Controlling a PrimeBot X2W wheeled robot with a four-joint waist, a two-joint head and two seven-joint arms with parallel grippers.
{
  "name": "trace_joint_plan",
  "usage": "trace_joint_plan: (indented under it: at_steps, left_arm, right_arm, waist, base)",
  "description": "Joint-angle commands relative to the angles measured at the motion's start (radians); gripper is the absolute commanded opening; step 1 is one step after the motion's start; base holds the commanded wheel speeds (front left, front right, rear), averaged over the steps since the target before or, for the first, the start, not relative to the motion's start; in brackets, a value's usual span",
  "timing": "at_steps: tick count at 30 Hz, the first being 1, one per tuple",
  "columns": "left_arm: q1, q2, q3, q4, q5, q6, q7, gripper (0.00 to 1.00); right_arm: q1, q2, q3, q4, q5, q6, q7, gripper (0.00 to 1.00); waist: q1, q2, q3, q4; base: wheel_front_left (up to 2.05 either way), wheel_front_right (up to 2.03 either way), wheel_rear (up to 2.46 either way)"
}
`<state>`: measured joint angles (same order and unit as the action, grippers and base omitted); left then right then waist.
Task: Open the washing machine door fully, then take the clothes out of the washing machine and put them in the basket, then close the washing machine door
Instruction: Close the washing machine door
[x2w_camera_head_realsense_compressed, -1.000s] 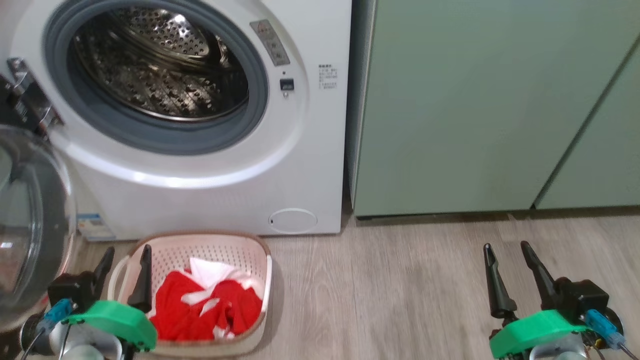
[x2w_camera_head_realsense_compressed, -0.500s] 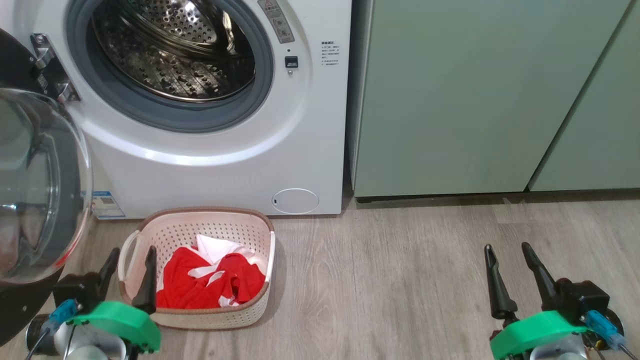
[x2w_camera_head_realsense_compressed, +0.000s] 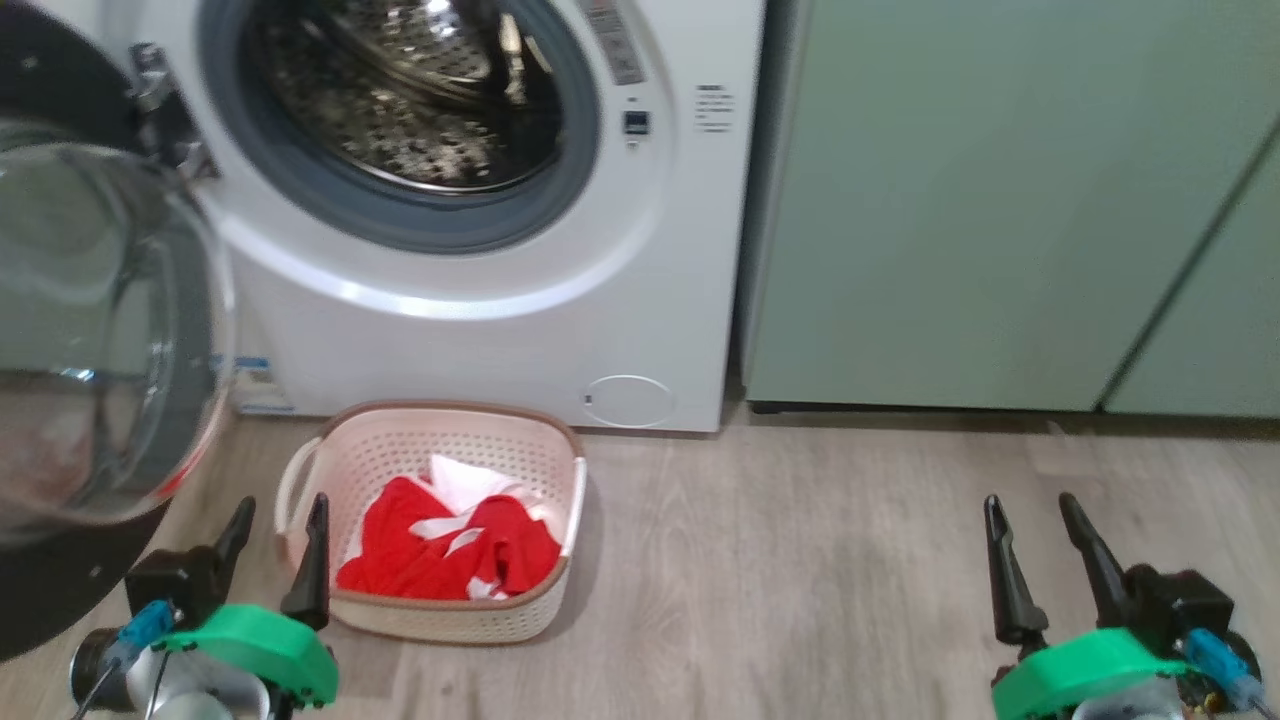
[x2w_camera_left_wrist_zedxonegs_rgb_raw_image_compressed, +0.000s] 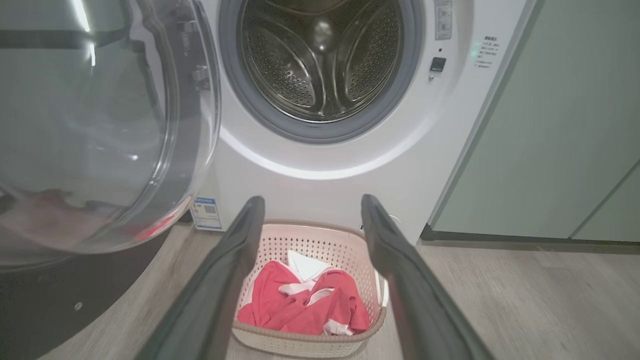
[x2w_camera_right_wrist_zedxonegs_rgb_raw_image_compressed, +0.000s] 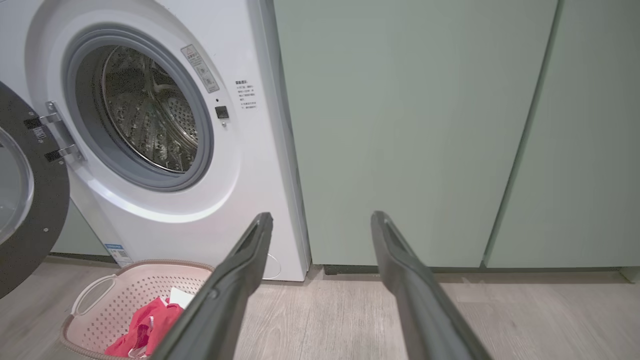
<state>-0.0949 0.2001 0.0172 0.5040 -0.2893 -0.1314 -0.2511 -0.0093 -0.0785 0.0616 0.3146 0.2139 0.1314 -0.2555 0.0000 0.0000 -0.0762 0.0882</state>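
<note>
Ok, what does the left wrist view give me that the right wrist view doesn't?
Left wrist view: a straight look to the back of the drum, which looks empty, and the open left hand framing the basket. Right wrist view: the open right hand aimed at the green cabinets, with the drum seen at a slant. Both: the washing machine, its open door, and red clothes lying in the basket.

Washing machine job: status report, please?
Left gripper and right gripper open, empty. Clothes in basket; drum looks bare. Washing machine door hangs open. Swing path looks clear.
</note>
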Motion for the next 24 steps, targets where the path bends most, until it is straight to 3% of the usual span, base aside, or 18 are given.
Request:
trace_joint_plan:
  at_steps: [1,11,17,24]
  left_arm:
    - [-0.041,0.015,0.038,-0.025,0.009,0.002,-0.011,1.0]
    - [-0.031,0.001,0.065,-0.032,0.054,0.006,-0.011,1.0]
    - [-0.042,0.021,0.091,-0.024,0.067,0.008,-0.011,1.0]
    - [-0.027,0.023,0.164,-0.064,0.06,0.028,-0.011,1.0]
  right_arm:
    - [-0.008,0.0,0.021,-0.028,0.003,-0.001,-0.006,1.0]
    - [-0.01,0.015,0.026,-0.032,0.01,-0.001,-0.006,1.0]
    - [-0.018,0.024,0.04,-0.032,0.018,-0.001,-0.006,1.0]
    - [-0.08,0.027,0.089,-0.014,0.022,-0.001,-0.006,1.0]
  waist:
    - [0.0,0.0,-0.004,0.027]
    - [0.0,0.0,-0.015,0.208]
    - [0.0,0.0,-0.019,0.332]
    - [0.0,0.0,0.02,0.381]
  base:
    - [0.0,0.0,0.0]
    - [0.0,0.0,0.0]
    - [0.0,0.0,0.0]
    - [0.0,0.0,0.0]
